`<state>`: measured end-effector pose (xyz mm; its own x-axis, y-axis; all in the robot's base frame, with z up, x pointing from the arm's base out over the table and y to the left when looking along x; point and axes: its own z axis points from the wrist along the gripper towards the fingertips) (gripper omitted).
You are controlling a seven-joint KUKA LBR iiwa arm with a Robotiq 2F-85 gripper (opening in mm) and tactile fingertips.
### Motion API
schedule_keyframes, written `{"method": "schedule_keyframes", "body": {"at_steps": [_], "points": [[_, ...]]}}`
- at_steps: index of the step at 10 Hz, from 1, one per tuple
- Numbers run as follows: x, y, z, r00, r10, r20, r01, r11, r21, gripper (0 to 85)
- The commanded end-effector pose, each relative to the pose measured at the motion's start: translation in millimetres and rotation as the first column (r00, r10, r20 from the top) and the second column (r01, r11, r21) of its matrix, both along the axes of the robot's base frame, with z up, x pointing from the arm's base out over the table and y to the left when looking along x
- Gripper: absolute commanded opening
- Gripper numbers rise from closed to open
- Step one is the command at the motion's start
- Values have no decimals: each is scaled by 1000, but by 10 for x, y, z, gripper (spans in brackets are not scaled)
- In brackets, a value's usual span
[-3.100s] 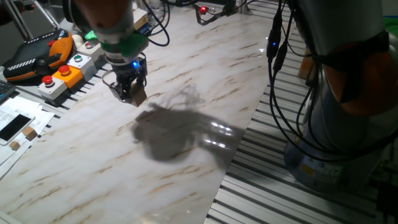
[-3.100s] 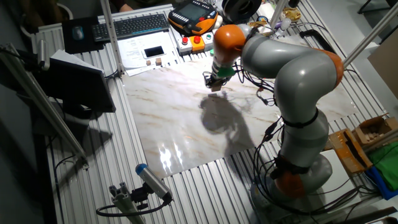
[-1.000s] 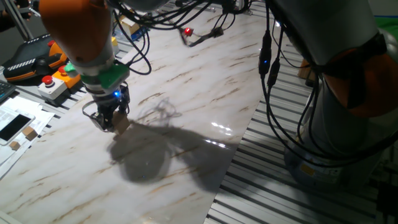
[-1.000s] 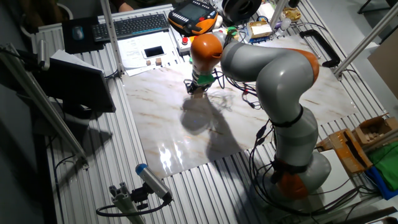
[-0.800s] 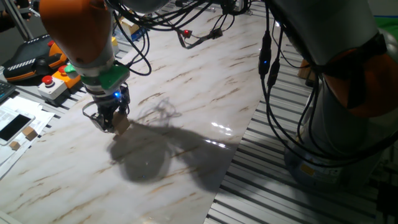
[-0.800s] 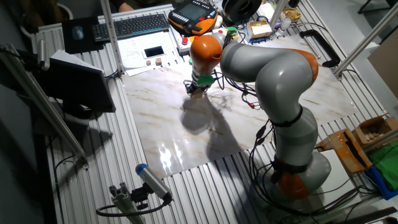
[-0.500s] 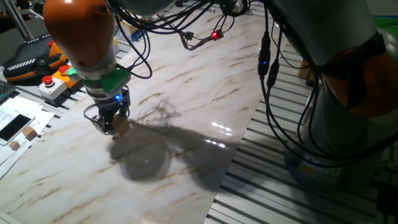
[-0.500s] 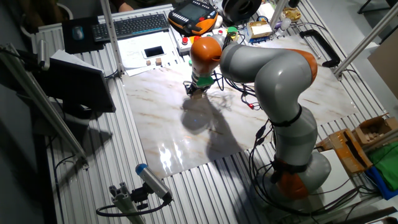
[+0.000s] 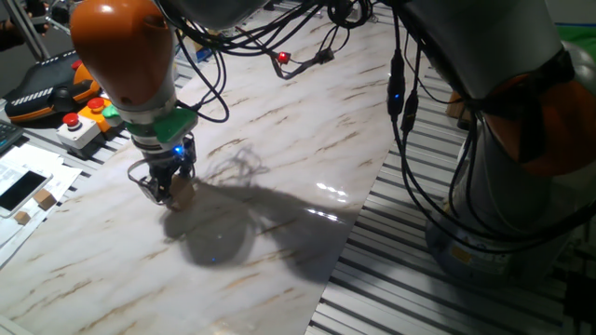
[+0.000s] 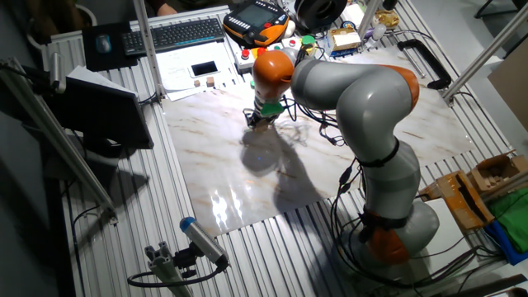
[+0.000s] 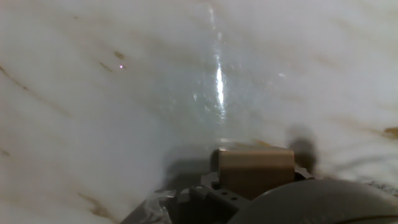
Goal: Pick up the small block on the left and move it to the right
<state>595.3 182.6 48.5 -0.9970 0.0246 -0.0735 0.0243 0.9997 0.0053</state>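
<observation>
Setting the block down cleanly looks like the step in hand: the arm (image 10: 355, 91) is bent low over the marble table (image 9: 279, 121), and the gripper (image 9: 166, 186) hangs just above the slab with the small block (image 9: 180, 193) between its fingers. To do it well, I judge the hand should come straight down until the block's underside meets the marble, then part the fingers evenly and lift straight up, so the cube is not dragged or tipped. Whether the block already touches the slab cannot be told from these views; its shadow lies right under it, so the gap is small at most.

From the arm's base, which stands off the slab's near edge in the other fixed view, the big grey links arch up and over the table, and the orange joint (image 9: 123, 51) sits above the green wrist ring (image 9: 168, 123). Below that ring the gripper points almost straight down, fingers closed on the block.

Seen from the hand camera, the small block (image 11: 255, 171) fills the lower middle, square to the fingers, with bare marble ahead of it. Relative to the table, the block is near the edge where the button boxes (image 9: 88, 116) sit.
</observation>
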Motion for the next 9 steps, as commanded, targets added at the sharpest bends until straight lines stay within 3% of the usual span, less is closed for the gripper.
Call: {"method": "schedule_keyframes", "body": {"at_steps": [1, 3, 9], "points": [[7, -1, -12, 1000, 3, 3, -3, 1000, 9, 7], [9, 5, -13, 1000, 14, 19, -14, 1000, 8, 17], [11, 5, -33, 999, -9, 53, 9, 1000, -5, 593]]}}
